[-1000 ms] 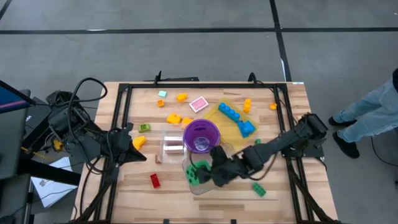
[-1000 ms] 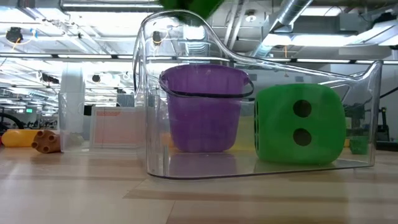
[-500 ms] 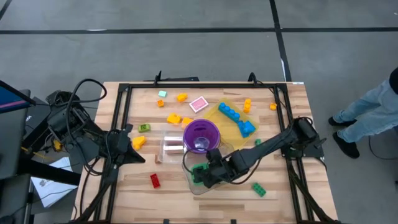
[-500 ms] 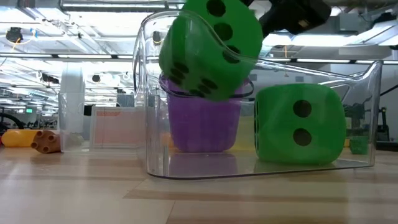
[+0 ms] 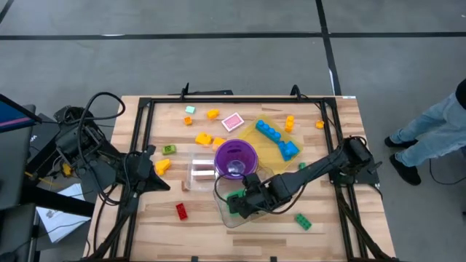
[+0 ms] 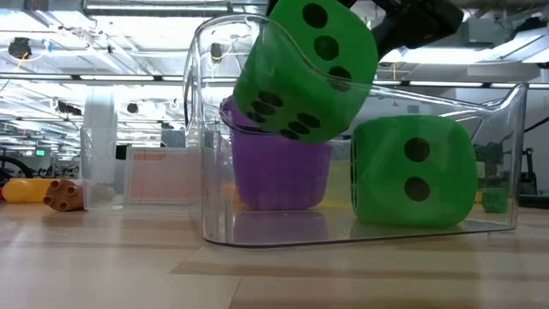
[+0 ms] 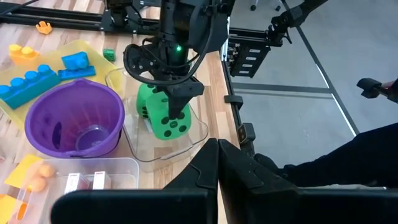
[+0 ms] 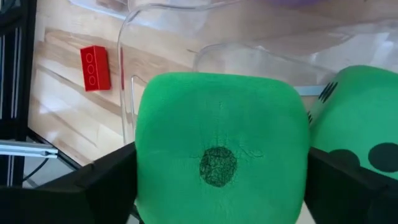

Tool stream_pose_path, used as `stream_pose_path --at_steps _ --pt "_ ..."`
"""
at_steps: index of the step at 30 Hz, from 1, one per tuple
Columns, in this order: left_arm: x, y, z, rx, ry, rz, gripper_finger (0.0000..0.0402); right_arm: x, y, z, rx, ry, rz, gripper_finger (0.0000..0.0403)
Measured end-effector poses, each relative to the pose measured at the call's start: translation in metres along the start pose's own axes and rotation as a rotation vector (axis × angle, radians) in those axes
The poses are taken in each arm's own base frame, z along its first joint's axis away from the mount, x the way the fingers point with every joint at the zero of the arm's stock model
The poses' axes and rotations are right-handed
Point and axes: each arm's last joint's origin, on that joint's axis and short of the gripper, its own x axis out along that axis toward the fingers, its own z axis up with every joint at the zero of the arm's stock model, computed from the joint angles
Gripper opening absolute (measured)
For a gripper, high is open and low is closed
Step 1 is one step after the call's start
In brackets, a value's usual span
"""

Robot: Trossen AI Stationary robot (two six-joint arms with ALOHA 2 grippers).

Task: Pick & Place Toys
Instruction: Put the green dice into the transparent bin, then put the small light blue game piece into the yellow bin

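Since my right gripper (image 6: 377, 39) is letting go of a green die (image 6: 304, 69), what counts is what lies below it: in the low view the die hangs tilted over the open part of the clear tub (image 6: 214, 172), just beside the second die (image 6: 413, 172) already resting on the tub floor. The free floor lies to the side of that resting die away from the arm's base, so I judge the drop should be straight down, not onto the second die. In the right wrist view my fingers (image 8: 112, 186) flank that die on both sides, with a red brick (image 8: 95, 66) on the wood beyond the tub wall.

Farther off, the purple cup (image 5: 235, 157) stands just behind the tub, and the left gripper (image 5: 149, 169) waits near the table's left edge with a yellow piece (image 5: 162, 166) at its tip; it is shut, not gripping the piece. The right arm is plainly the nearer one.

Against half a second ago, the die sits a little closer to the resting die and no lower; a second ago only its underside showed at the top of the low view.
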Motion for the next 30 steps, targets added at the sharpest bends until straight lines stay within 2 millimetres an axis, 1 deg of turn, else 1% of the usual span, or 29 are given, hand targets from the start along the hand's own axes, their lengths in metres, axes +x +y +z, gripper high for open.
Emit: stream_pose_path --at_steps 1,3,7,12,16,20,23,26,30 --pt "0.0 0.0 0.0 0.0 0.0 0.0 0.0 0.0 0.0 0.001 0.002 0.0 -0.001 0.0379" --pt "0.0 0.0 0.0 0.0 0.0 0.0 0.0 0.001 0.0 0.004 0.009 0.014 -0.004 0.0389" --pt "0.0 0.0 0.0 0.0 -0.001 0.0 0.0 0.003 0.001 0.01 0.005 0.033 -0.008 0.0385" --pt "0.0 0.0 0.0 0.0 -0.001 0.0 0.0 0.004 0.001 0.014 -0.002 0.03 -0.005 0.0394" --pt "0.0 0.0 0.0 0.0 0.0 0.0 0.0 -0.003 0.006 0.013 -0.024 0.034 0.056 0.0398" --pt "0.0 0.0 0.0 0.0 -0.001 0.0 0.0 -0.023 0.015 0.013 -0.068 -0.004 0.182 0.0396" --pt "0.0 0.0 0.0 -0.001 -0.001 0.0 0.0 -0.045 0.017 0.01 -0.104 -0.07 0.253 0.0391" --pt "0.0 0.0 0.0 -0.002 -0.004 0.0 0.0 -0.071 0.014 0.004 -0.165 -0.122 0.297 0.0386" --pt "0.0 -0.001 0.003 -0.008 -0.032 0.005 0.0 -0.098 0.005 -0.005 -0.261 -0.129 0.309 0.0381"
